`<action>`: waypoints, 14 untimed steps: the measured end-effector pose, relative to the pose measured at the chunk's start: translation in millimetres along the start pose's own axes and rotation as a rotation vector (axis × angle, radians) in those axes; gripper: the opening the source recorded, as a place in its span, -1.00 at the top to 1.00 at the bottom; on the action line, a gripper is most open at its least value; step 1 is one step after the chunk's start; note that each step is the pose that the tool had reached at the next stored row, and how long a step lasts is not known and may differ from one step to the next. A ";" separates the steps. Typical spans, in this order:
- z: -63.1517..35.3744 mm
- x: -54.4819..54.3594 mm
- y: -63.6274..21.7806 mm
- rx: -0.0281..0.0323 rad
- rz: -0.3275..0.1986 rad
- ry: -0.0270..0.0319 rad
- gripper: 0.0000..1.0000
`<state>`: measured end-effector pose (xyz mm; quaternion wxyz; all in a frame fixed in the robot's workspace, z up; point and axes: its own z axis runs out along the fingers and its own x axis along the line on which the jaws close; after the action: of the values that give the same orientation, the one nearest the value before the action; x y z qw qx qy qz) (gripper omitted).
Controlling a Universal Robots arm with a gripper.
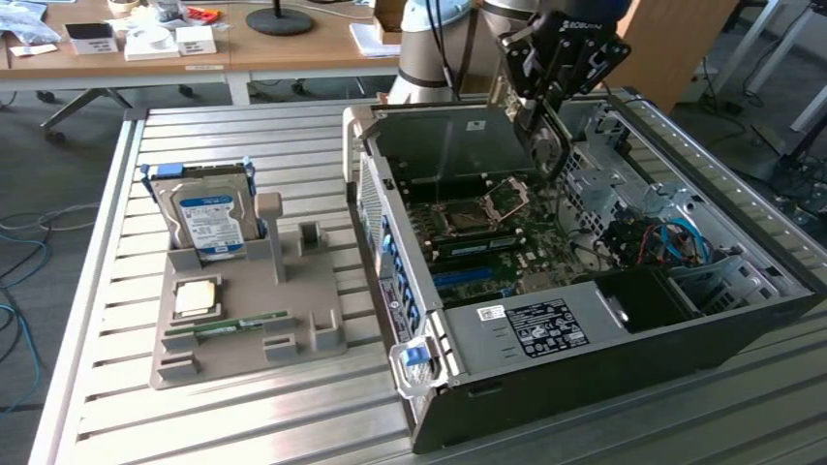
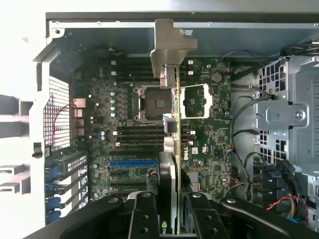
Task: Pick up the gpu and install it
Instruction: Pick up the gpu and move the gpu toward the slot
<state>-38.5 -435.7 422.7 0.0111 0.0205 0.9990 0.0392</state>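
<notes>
Here the gripper (image 2: 172, 219) pinches the gpu (image 2: 168, 184) between its fingers. The card hangs straight below the claw, long axis level over the open computer case (image 1: 621, 378), above the motherboard (image 2: 209, 134) beside the CPU socket (image 2: 152, 102). The blue slot (image 2: 132, 163) lies on its near side in the exterior view. Edge-on, the card looks thin, green-edged, with a silver bracket (image 2: 169, 47) at one end
</notes>
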 end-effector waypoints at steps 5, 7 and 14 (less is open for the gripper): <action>0.1 -5.0 0.2 0.0001 0.000 0.0000 0.46; 0.2 -8.7 0.4 0.0000 0.000 0.0000 0.46; 0.5 -23.3 0.9 0.0000 0.000 0.0000 0.46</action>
<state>-15.2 -435.7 422.7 0.0110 0.0205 0.9990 0.0392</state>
